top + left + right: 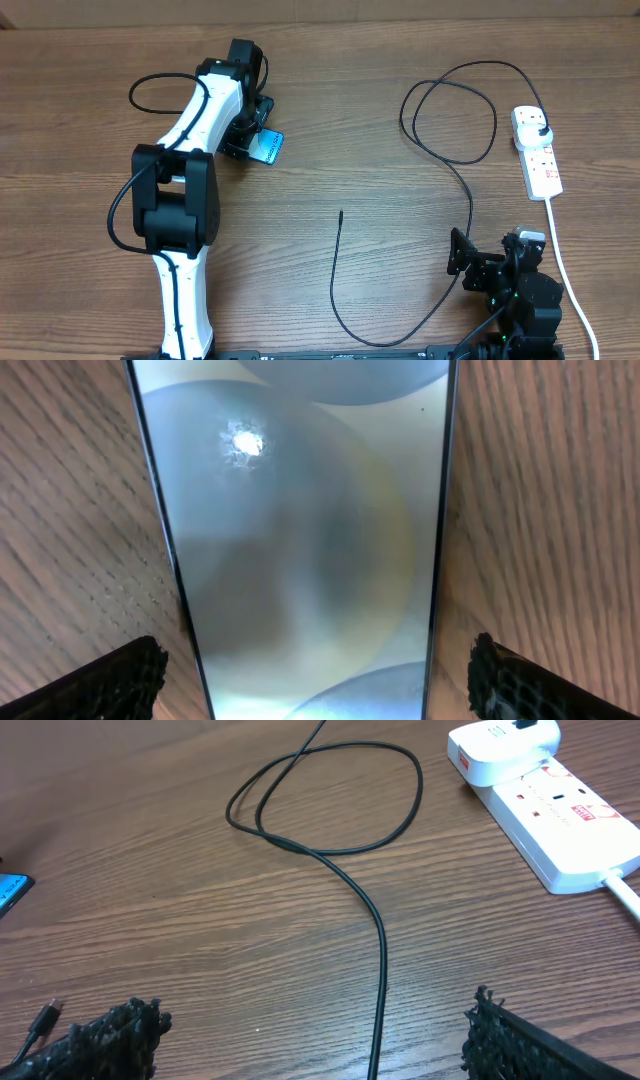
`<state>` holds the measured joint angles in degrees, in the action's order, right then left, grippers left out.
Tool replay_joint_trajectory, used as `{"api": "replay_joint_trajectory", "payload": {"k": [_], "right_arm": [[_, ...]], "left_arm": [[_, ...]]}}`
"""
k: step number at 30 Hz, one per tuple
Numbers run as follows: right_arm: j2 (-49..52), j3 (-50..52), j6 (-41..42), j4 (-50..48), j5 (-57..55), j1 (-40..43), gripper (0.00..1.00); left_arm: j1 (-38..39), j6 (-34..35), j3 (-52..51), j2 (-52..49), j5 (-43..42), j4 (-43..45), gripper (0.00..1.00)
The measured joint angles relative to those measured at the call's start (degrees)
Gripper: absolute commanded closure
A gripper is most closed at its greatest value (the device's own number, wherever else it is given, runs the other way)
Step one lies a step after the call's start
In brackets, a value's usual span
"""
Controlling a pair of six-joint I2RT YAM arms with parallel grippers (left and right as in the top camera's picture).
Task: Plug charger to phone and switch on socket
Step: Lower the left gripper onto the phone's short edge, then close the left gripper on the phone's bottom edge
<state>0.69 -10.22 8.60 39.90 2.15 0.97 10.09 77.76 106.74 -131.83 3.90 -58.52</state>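
The left end effector (315, 678) is spread wide, its fingers (110, 682) on either side of the phone (300, 510), which lies screen-up on the table (330, 90). The right end effector (318, 1045) is also wide and holds nothing. The charger (380, 950) cable runs between its fingers. Farther out, the cable loops to the socket (545, 815), where its plug sits. The connector tip (341, 213) lies loose mid-table.

Left arm (185, 195) stretched forward from near-left base, elbow raised. Left gripper (256, 140) points down, its 2 fingers (115, 680) spread wide. Right arm (522, 290) folded low at near right. Right gripper (459, 252) faces forward, fingers (530, 1040) wide apart.
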Motion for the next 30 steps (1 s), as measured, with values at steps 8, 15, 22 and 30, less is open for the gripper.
{"api": "replay_joint_trajectory", "payload": {"k": [8, 15, 22, 30], "right_arm": [[0.0, 0.0, 0.0, 0.0, 0.0, 0.0, 0.0], [0.0, 0.0, 0.0, 0.0, 0.0, 0.0, 0.0], [0.0, 0.0, 0.0, 0.0, 0.0, 0.0, 0.0], [0.0, 0.0, 0.0, 0.0, 0.0, 0.0, 0.0]], "left_arm": [[0.0, -0.2, 0.0, -0.6, 0.0, 1.0, 0.0], [0.0, -0.2, 0.0, -0.6, 0.7, 2.1, 0.0], [0.0, -0.2, 0.0, -0.6, 1.1, 2.0, 0.0], [0.0, -0.2, -0.3, -0.7, 1.2, 1.6, 0.0]]}}
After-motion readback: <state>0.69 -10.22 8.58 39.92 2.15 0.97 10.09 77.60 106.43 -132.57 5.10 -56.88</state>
